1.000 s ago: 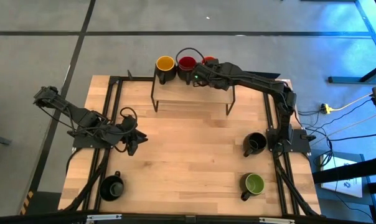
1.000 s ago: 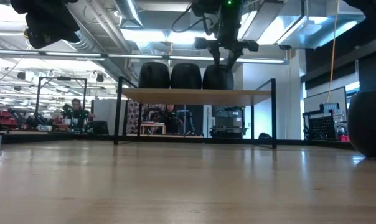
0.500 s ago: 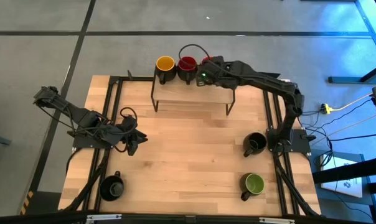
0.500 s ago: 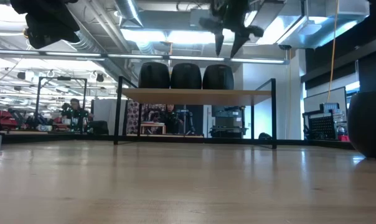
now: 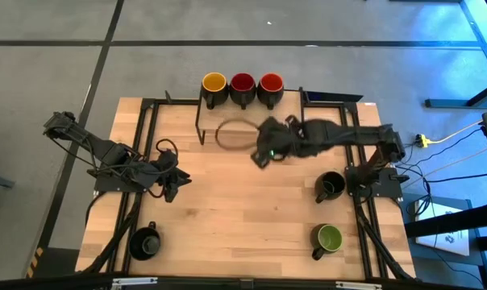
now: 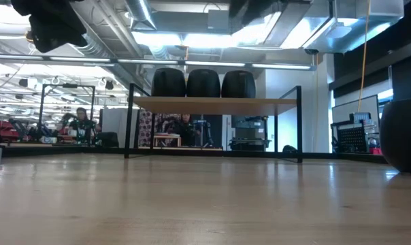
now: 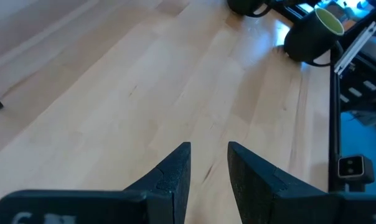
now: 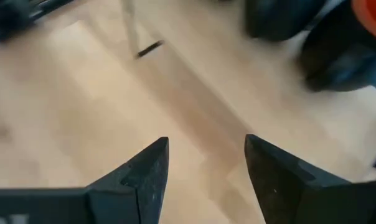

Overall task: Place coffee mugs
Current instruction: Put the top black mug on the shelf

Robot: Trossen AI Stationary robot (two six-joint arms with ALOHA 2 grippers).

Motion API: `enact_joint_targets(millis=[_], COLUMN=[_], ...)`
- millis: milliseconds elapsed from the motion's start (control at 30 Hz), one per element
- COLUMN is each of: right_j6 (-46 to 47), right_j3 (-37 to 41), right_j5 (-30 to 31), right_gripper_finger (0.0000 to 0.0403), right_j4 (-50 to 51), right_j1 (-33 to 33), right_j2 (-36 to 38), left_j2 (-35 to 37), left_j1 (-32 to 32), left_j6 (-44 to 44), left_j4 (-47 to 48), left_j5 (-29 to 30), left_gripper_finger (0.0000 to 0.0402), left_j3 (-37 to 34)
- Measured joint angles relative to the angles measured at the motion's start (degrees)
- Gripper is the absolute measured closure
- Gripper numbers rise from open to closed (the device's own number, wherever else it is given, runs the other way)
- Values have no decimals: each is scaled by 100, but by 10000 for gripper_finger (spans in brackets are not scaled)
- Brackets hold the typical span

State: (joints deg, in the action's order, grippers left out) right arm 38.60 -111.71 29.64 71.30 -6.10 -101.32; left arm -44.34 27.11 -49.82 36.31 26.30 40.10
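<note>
With three black handled mugs [image 5: 242, 87] lined up along the wooden shelf [image 5: 251, 133], your right gripper [image 5: 262, 155] hangs empty, fingers spread, above mid-table, likely bound for the black-inside mug [image 5: 330, 187] nearby, while the left gripper [image 5: 171, 186] waits, narrowly parted, empty.

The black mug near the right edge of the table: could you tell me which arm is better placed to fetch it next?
Probably the right. Its open, empty gripper hangs over mid-table, near the black mug; the left gripper waits far across, on the table's left side.
</note>
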Motion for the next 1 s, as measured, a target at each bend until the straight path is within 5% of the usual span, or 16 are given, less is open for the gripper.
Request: enact_joint_targets(millis=[367, 733, 1000], right_j6=[685, 2420, 3820], right_j3=[1, 9, 1160], right_j5=[211, 984, 1180], right_gripper_finger=[205, 205, 205], right_j4=[635, 1896, 1827], right_j1=[-1549, -3054, -3887], right_j2=[0, 0, 355], left_j2=[-412, -1225, -1311], left_j1=[11, -188, -310], left_j6=[693, 34, -145], left_j4=[-933, -1078, -1215], left_j5=[-641, -1406, -1529], left_gripper_finger=[301, 266, 246], left_j3=[-2, -4, -7])
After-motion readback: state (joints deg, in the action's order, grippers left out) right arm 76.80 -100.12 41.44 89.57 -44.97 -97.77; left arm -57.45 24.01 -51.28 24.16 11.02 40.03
